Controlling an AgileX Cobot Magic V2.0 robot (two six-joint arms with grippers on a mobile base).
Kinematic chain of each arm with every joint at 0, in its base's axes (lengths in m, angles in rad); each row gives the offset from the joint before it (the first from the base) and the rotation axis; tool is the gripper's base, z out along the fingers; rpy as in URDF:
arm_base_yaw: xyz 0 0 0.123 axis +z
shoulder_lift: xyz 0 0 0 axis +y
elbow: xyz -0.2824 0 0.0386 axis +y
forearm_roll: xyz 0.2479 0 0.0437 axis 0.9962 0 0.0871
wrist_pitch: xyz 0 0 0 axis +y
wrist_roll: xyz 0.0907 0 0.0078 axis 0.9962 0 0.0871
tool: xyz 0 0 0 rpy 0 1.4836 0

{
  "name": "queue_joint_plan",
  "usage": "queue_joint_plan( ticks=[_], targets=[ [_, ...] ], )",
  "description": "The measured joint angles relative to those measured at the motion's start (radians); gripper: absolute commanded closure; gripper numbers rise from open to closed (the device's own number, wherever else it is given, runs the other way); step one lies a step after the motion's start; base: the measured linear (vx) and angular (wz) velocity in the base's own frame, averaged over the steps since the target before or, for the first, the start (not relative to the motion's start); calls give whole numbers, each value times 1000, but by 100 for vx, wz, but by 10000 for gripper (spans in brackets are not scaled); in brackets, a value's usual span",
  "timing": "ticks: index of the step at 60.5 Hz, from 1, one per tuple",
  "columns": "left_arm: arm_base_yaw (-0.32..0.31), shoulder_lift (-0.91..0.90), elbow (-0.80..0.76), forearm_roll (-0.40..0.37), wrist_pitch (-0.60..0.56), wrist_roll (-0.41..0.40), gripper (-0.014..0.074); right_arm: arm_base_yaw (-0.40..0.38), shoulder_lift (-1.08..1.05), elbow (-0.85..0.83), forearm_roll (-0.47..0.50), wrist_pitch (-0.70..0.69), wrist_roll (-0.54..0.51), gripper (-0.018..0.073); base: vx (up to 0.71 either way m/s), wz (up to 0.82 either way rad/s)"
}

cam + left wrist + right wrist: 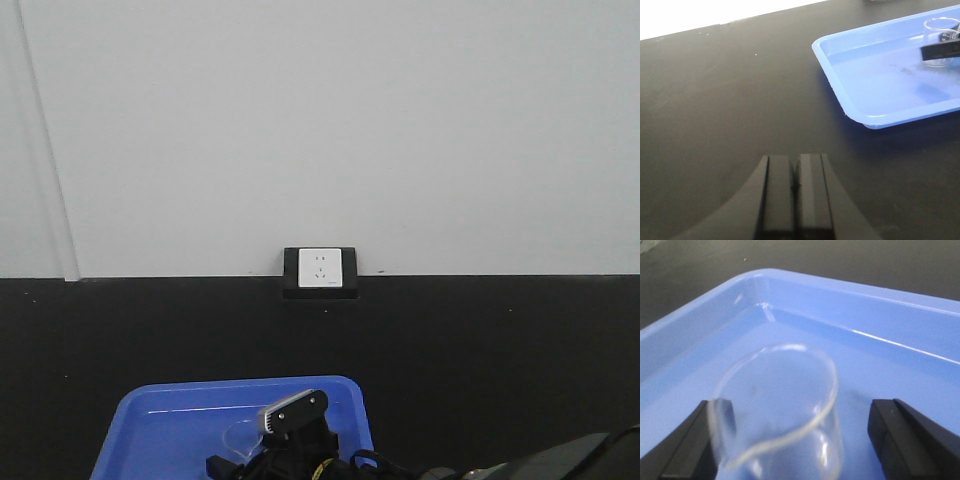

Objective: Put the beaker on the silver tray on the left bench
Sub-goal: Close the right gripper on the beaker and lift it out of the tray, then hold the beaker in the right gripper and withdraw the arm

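The small clear glass beaker stands upright inside the blue tray, between the fingers of my right gripper. The gripper is open: its left finger is at the beaker's wall, and its right finger stands well apart. In the left wrist view the beaker shows at the tray's far end with a dark finger across it. My left gripper is shut and empty over the black bench, near the tray's corner. No silver tray is in view.
The black bench runs back to a white wall with a socket. In the front view the blue tray lies at the bottom edge, with my right arm's wrist over it.
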Motion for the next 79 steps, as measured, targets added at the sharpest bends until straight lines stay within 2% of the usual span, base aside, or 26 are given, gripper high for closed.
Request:
queue_joint_plan(
  ticks=[5, 8, 13, 19, 20, 28, 37, 42, 51, 79],
  targets=[
    [0, 0, 0, 0, 0, 0, 595, 0, 18, -31, 0, 2, 31, 44, 0, 0],
    [0, 0, 0, 0, 0, 0, 595, 0, 21, -47, 0, 9, 43, 118, 0, 0],
    [0, 0, 0, 0, 0, 0, 595, 0, 21, -55, 0, 11, 47, 295, 0, 0],
    [0, 0, 0, 0, 0, 0, 595, 0, 0, -57, -11, 62, 59, 568, 0, 0],
    [0, 0, 0, 0, 0, 0, 595, 0, -7, -57, -15, 85, 62, 579, 0, 0],
    [0, 0, 0, 0, 0, 0, 595, 1, -99, -57, -76, 312, 151, 576, 0, 0],
    [0, 0, 0, 0, 0, 0, 595, 0, -296, -11, -188, 671, 242, 573, 0, 0],
    [0, 0, 0, 0, 0, 0, 595, -3, -431, 72, -245, 764, 251, 571, 0, 0],
    [0, 0, 0, 0, 0, 0, 595, -14, -672, 271, -300, 805, 255, 571, 0, 0],
    [0, 0, 0, 0, 0, 0, 595, -17, -1533, 840, -319, 806, 288, 571, 0, 0]
  ],
)
